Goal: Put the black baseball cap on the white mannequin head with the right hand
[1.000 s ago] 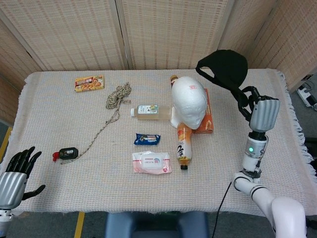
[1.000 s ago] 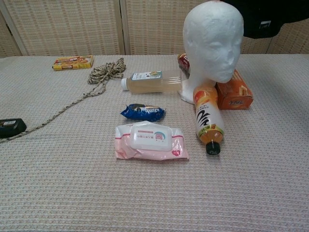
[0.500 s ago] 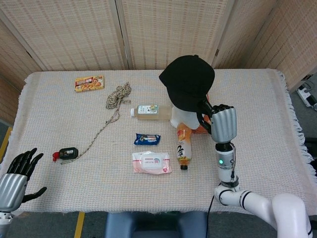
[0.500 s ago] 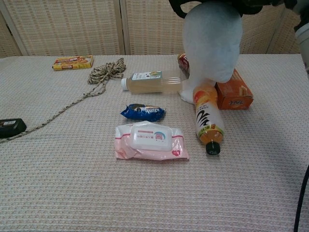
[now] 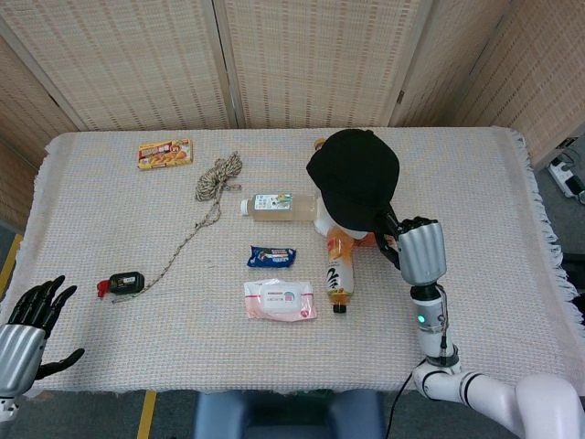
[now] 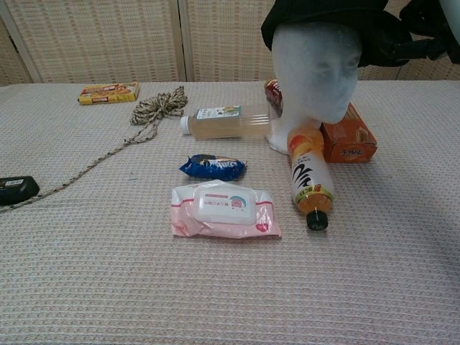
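Note:
The black baseball cap sits over the top of the white mannequin head, covering its crown; in the chest view the cap comes down to the forehead. My right hand is just right of the head and grips the cap's edge with its dark fingers; in the chest view those fingers show at the top right, on the cap's side. My left hand hangs off the table's near left corner, fingers spread, holding nothing.
Around the head's base lie a pale drink bottle, an orange bottle, an orange box and a red can. Further left are a blue snack packet, pink wipes, rope, a yellow box and a small black device.
The cap was carried from the upper right over to the head and has come down onto it. My right hand followed, dropping lower. The left hand stayed about where it was.

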